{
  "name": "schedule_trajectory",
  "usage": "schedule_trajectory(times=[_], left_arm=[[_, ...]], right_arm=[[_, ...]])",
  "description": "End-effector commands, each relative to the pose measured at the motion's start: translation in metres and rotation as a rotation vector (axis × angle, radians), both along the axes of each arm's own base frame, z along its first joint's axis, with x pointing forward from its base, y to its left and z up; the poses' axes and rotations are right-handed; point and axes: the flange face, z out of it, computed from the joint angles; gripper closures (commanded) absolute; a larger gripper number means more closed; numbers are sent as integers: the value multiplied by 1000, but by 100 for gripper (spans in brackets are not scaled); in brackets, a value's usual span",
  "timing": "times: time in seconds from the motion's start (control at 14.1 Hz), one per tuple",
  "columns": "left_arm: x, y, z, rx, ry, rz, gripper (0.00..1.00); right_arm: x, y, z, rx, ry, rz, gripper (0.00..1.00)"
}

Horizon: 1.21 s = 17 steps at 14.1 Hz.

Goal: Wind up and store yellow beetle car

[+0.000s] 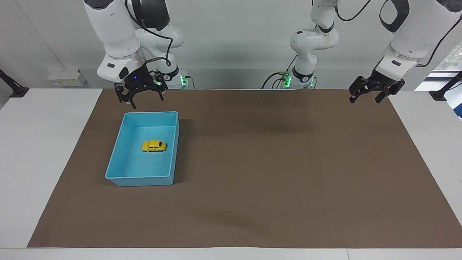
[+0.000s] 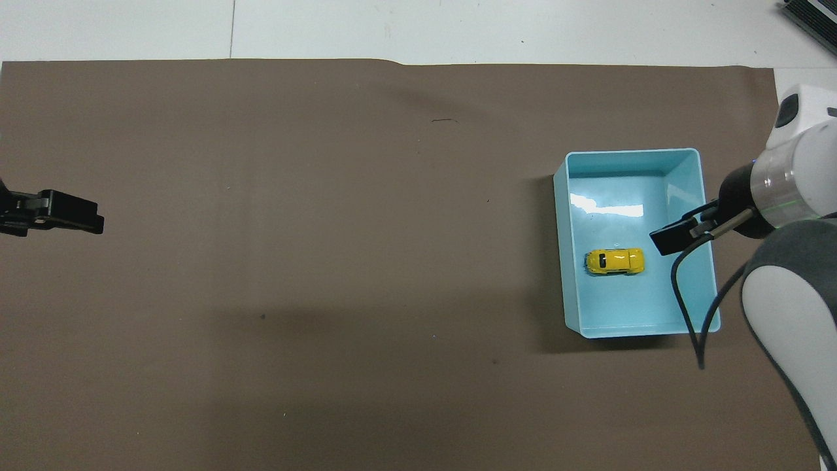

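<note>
The yellow beetle car (image 1: 154,146) is stored in the blue tray (image 1: 119,175); both tools, right tool (image 1: 143,98) and left tool (image 1: 367,96), are held spread and empty

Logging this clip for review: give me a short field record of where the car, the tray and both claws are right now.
car: yellow, on its wheels in the tray
tray: blue, on the brown mat, toward the right arm's end
right claw: open, empty, raised over the tray
left claw: open, empty, waits above the left arm's end of the mat
stage: car stored
</note>
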Motion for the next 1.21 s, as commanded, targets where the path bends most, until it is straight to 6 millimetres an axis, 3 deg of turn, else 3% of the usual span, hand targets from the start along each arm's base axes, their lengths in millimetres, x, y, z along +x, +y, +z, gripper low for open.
schedule_trajectory(times=[0.0,0.43,1.14], left_arm=[[-8,2,3,-10,2,8,0],[-8,2,3,-10,2,7,0],[-8,2,3,-10,2,8,0]], right_arm=[[-3,-2,13,23,-4,-65,0],[5,-29,9,16,-12,-114,0],[6,-36,11,19,-23,-123,0]])
